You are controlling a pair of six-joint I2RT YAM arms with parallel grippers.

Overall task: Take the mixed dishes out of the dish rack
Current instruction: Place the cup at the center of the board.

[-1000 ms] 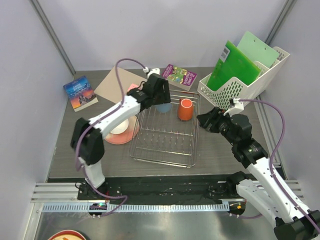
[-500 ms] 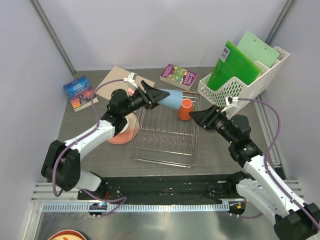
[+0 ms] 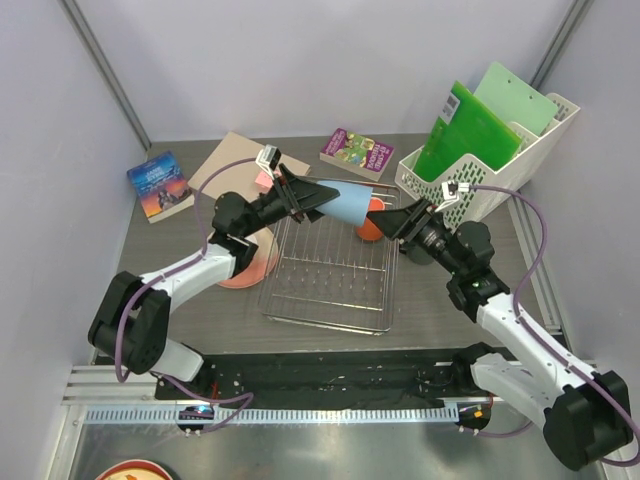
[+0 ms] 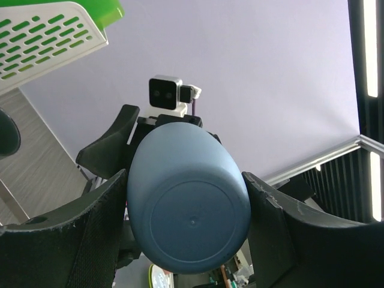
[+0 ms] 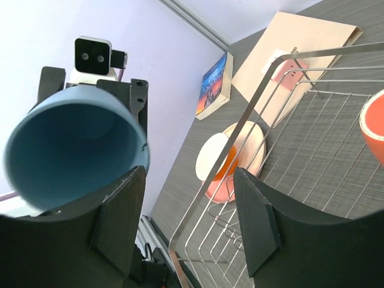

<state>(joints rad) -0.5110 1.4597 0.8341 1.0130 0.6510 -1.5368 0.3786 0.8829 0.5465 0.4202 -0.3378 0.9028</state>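
**A:** Top view first. Where is the cup?

**B:** In the air over the far edge of the rack, clamped by the left gripper. It lies on its side with its long axis roughly level and its mouth toward the right gripper. That one is wide and empty, near the orange mug.

**A:** Left wrist?

**B:** The cup's base faces the lens, with both fingers pressed on its wall.

**A:** Right wrist?

**B:** The open mouth faces this camera, but it sits left of the fingers, not between them.

**A:** A handover, I'd say.

**B:** Likely. The right should centre on the wall near the rim and close firmly. Only then should the left let go. Mind the mug.
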